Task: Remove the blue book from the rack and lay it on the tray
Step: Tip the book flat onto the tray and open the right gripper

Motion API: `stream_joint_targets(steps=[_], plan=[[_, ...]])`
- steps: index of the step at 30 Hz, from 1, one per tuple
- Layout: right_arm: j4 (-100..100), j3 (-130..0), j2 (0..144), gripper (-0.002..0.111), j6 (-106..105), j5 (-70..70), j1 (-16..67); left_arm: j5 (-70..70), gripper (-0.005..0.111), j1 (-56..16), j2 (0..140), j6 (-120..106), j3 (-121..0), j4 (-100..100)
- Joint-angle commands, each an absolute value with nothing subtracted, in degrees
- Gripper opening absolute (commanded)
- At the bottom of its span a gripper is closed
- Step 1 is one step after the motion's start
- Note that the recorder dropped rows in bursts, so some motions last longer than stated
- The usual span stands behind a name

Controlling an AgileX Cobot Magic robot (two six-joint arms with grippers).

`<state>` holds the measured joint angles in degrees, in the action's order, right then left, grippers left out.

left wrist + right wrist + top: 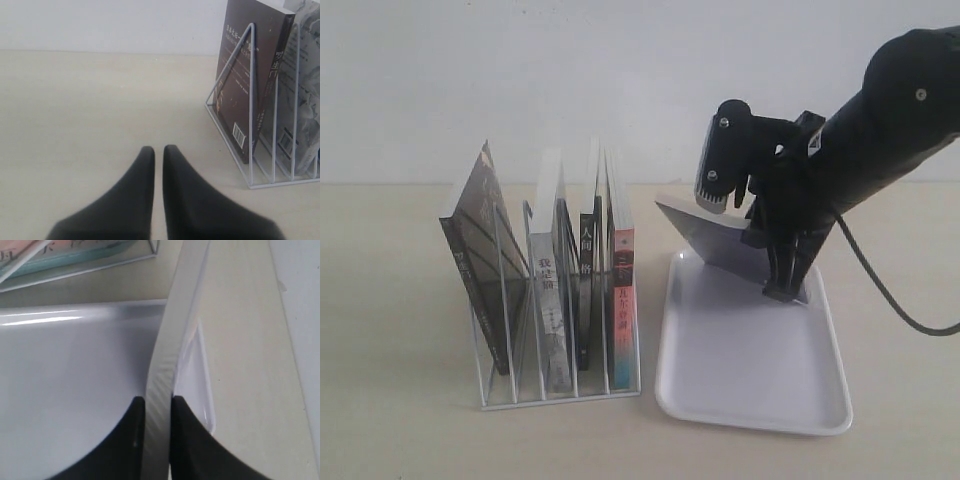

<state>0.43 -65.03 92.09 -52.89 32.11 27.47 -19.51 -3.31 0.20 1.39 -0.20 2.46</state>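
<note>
Gripping the blue book [708, 238] edge-on, your R gripper [157, 404] has jaws clamped on it, tilted over the tray [750, 370], centre-right of frame. L gripper [158, 149]: jaws together, nr the rack [560, 397].

Exterior camera faces rack [560, 398] and tray [750, 370] frontally; left wrist nears the rack, right the tray.

Leftmost, a dark-covered book [480, 270] tilted leftward. To its right, a white-spined book [545, 300], a black-spined book [586, 270] and a pink-and-teal-spined book [623, 300], nearly upright. Beneath, a beige tabletop [400, 400]; beyond, a white wall [570, 80].
</note>
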Motion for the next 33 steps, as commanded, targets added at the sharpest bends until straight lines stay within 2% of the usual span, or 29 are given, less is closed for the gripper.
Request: stream_joint_targets(steps=[1,18,19,23,28,31,33], plan=[[-0.71,-65.14,92.55,0.000,-55.09,38.07,27.05,-19.49,0.006,-3.08,0.00,1.88,0.00,2.29],[-2.08,-64.51,95.42,0.001,-58.83,39.34,27.05,-19.49,0.006,-3.08,0.00,1.88,0.00,2.29],[-2.06,-64.51,95.74,0.004,-58.70,38.94,27.05,-19.49,0.006,-3.08,0.00,1.88,0.00,2.29],[-1.63,-64.51,96.66,0.036,-58.61,38.69,27.05,-19.49,0.006,-3.08,0.00,1.88,0.00,2.29],[-1.60,-64.51,96.66,0.044,-55.79,37.98,27.05,-19.49,0.006,-3.08,0.00,1.88,0.00,2.29],[-1.60,-64.51,96.66,0.065,-53.87,37.51,27.05,-19.49,0.006,-3.08,0.00,1.88,0.00,2.29],[-1.60,-64.51,96.66,0.068,-53.40,37.51,27.05,-19.49,0.006,-3.08,0.00,1.88,0.00,2.29]])
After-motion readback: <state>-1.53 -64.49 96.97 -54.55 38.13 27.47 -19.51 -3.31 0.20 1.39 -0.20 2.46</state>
